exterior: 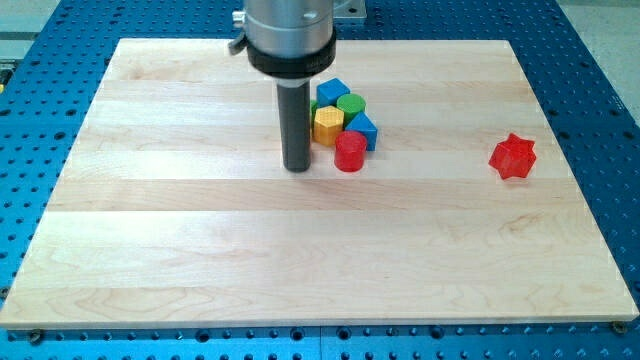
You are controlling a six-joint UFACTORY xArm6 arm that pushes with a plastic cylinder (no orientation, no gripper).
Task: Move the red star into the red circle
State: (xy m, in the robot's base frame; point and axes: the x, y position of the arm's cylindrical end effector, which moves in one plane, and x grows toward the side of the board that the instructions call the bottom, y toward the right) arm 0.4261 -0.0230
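Note:
The red star (513,156) lies alone on the wooden board toward the view's right. The red circle (350,152), a short red cylinder, stands near the board's upper middle at the bottom of a small cluster of blocks. My tip (297,166) rests on the board just left of the red circle, with a small gap between them. The red star is far to the right of my tip.
The cluster above the red circle holds a yellow hexagon block (328,124), a green cylinder (350,105), a blue block (331,91) at its top and another blue block (365,130) at its right. The wooden board (200,260) lies on a blue perforated table (610,60).

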